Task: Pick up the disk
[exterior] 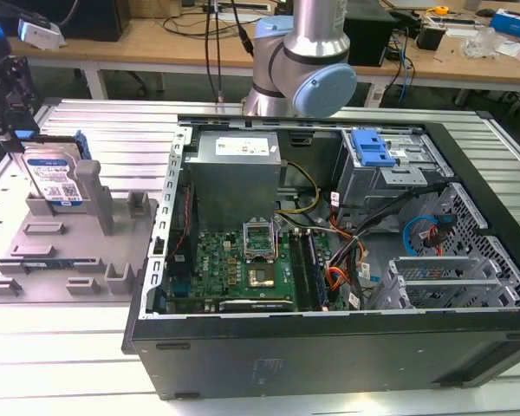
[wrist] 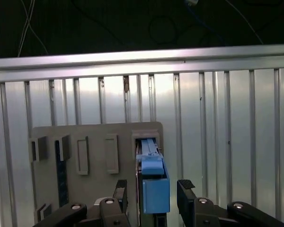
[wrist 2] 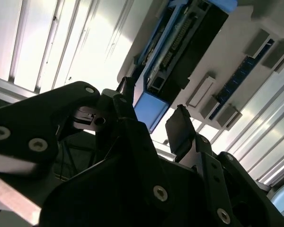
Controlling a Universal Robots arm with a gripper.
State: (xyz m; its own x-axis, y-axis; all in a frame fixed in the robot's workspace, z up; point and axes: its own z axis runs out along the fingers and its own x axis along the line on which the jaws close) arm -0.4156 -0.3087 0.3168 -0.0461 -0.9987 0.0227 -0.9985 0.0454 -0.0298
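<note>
At the exterior view's left, on a slatted metal table [exterior: 61,364]: one disk [exterior: 54,178], silver and labelled, stood on edge in a slot of a grey fixture tray [exterior: 35,260], well apart from an open computer case [exterior: 329,347]. Above it hung the gripper [wrist: 153,188], jaws spread and holding nothing; in both wrist views one finger [wrist: 121,190] lined up on each side of the disk's blue rail [wrist: 155,196], near it but not touching. Step judged: approach to the grasp, disk not yet lifted. Handling note: a sound grip would have needed the fingers level, centred on the disk and square to its flat faces, so that it could leave the slot straight, without binding on the tray's posts.
</note>
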